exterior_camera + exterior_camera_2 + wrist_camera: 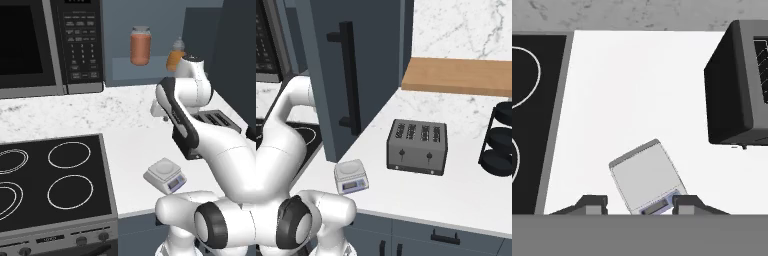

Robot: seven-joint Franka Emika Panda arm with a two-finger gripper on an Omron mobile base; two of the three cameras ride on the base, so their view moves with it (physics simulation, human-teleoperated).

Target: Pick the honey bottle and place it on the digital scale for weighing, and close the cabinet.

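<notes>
Hovering over scale, nothing gripped

Fingers [638,205] open, empty — digital scale [647,182] sits directly below them on the white tabletop [637,90], between stove [50,175] and toaster [417,146]. Honey bottle [175,56] on the cabinet shelf beside an orange jar [140,45]. Cabinet [351,75] door stands open.

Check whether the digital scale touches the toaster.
Apart. The right base view shows bare counter between the digital scale and the toaster.

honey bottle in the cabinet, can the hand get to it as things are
Probably yes. The cabinet door stands open, and the honey bottle sits at the shelf's front edge with nothing before it. The jar stands well aside.
</notes>
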